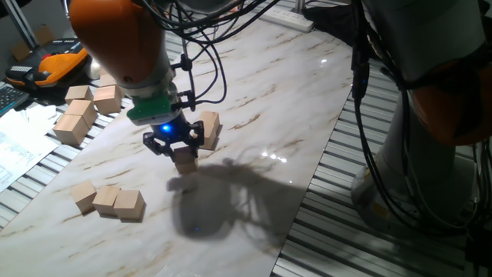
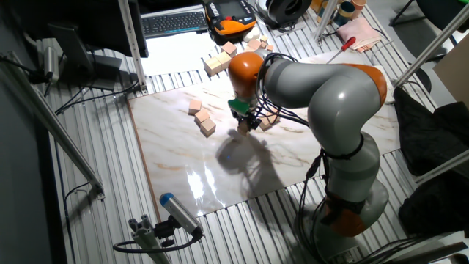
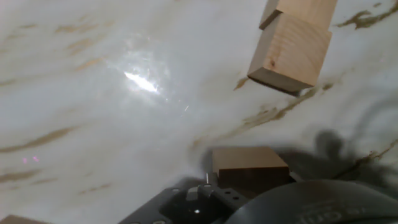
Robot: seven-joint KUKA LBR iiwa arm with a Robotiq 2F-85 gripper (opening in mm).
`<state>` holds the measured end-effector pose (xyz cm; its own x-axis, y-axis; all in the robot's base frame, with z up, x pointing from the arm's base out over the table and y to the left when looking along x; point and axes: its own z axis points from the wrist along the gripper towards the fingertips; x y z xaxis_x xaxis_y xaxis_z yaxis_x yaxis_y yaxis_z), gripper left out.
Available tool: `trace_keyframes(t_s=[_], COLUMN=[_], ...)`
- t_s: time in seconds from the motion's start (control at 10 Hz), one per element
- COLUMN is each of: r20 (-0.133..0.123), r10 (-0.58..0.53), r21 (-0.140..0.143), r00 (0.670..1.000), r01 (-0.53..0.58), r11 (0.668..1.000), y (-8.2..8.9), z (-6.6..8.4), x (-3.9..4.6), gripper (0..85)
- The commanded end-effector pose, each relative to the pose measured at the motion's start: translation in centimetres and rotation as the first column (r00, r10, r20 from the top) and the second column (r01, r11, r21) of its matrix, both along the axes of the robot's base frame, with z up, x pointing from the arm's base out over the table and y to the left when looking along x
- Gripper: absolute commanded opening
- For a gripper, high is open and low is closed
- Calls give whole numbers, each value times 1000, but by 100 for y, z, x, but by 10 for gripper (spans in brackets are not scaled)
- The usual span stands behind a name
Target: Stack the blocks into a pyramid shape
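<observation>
gripping one block [image 1: 184, 161] upright above marble table [image 1: 254, 115], end effector [image 1: 181, 154] clamped on it; cube, no long axis.

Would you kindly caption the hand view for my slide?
Gripper holding a wooden block above the marble tabletop, two adjacent blocks ahead.

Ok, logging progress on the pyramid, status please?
Gripper shut on one block, over the table. Three blocks in a row, nothing stacked. Path clear.

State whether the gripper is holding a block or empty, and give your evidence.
Holding a block. In one fixed view the gripper has a block between its fingers, above the table; the hand view shows the same block at the fingers.
</observation>
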<state>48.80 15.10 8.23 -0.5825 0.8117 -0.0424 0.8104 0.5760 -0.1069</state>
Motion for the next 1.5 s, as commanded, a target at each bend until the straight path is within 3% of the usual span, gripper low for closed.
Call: trace_keyframes(t_s=[0.0,0.1,0.2,0.5,0.7,0.8,1.1,1.2,1.4], r20=[2,7,5,21,20,27,30,27,25], r10=[1,3,-2,-53,-122,-177,-258,-258,-218], r21=[2,19,16,107,131,169,140,115,126], r00=[1000,1000,1000,998,992,984,966,966,976], r01=[-1,-3,2,51,118,170,252,253,214], r11=[1000,1000,1000,993,984,971,958,960,969], y=[-30,-12,19,20,20,20,20,20,-179], z=[-18,-34,-37,-37,-37,-37,-37,-37,-96], x=[3,13,21,20,20,20,20,20,39], gripper=[0,0,0,0,0,0,0,0,0])
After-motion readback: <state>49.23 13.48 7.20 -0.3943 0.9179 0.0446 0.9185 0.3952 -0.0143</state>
